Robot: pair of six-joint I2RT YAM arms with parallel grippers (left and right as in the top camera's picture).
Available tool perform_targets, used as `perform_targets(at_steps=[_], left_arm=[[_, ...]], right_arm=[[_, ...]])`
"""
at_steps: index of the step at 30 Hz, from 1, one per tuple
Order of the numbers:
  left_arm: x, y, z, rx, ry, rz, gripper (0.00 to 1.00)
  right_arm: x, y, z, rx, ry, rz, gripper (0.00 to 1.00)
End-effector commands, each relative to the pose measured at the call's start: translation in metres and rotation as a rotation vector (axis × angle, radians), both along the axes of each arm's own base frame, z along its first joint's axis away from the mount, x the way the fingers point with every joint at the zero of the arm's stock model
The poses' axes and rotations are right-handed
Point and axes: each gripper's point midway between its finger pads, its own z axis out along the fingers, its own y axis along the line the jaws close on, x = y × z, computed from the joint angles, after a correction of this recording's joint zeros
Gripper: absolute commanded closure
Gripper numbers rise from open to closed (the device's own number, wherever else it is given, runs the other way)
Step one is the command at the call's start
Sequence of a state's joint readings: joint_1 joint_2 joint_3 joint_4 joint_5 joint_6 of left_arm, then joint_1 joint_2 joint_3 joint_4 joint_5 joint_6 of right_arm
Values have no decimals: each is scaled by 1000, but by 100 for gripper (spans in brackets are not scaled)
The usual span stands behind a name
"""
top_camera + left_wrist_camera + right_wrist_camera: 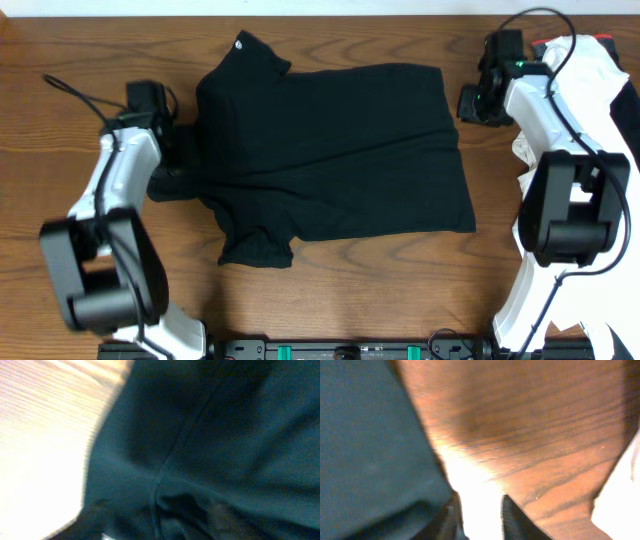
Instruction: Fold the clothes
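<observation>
Here's where I stand: the black T-shirt (340,150) lies flat on the tabletop (90,50) between my two arms, collar end toward my left gripper (178,150), hem just beside my right gripper (479,512). The right gripper is parted a little and holds nothing, with bare wood showing between its fingertips and the dark fabric against its left side. The left gripper sits over the shirt's shoulder area; its own camera shows cloth, a seam and some bare wood, and it is parted, not pinching fabric. As for progress, both sleeves (255,245) stick out and the body is one broad panel, so I'd say most of the folding is not yet done. There's no basket, box or bin in view, only a white garment (585,60) beyond my right arm.
</observation>
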State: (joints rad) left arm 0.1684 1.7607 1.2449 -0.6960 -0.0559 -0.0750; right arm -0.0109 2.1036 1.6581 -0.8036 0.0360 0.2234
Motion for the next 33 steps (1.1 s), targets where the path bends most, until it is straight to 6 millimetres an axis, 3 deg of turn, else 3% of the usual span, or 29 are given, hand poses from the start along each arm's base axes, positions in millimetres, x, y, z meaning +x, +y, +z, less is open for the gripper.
perform_targets(at_steps=[1, 2, 5, 6, 7, 9, 12, 15, 17, 22, 25, 30, 33], left_arm=[[12, -3, 67, -8, -169, -6, 12], [11, -9, 76, -39, -196, -21, 16], [3, -30, 99, -136, -249, -64, 64], [-2, -36, 104, -162, -253, -74, 72], [-9, -43, 108, -194, -249, -86, 72], [-29, -58, 109, -280, -198, -77, 14], [-70, -70, 95, -362, -27, 48, 20], [-97, -81, 81, -377, 92, 53, 47], [-110, -89, 74, -361, 130, 35, 55], [-141, -90, 74, -170, 95, 92, 53], [-157, -103, 69, -161, 37, 105, 39], [-178, -112, 25, -191, 60, 175, 24], [-174, -115, 4, -205, 69, 180, 22]], right_arm=[[7, 14, 64, 70, -127, 67, 61], [3, 19, 74, 94, -137, 78, 56], [-17, 31, 92, 158, -115, 102, 54], [-24, 33, 95, 169, -98, 105, 54], [-33, 34, 97, 173, -74, 104, 54], [-52, 35, 101, 175, -19, 112, 55], [-74, 37, 103, 181, 44, 141, 59], [-86, 46, 113, 216, 52, 194, 60], [-92, 51, 125, 244, 36, 208, 60], [-121, 58, 152, 259, 34, 222, 56], [-142, 65, 158, 263, 72, 235, 53], [-159, 75, 138, 273, 159, 225, 51], [-162, 80, 118, 273, 181, 233, 51]])
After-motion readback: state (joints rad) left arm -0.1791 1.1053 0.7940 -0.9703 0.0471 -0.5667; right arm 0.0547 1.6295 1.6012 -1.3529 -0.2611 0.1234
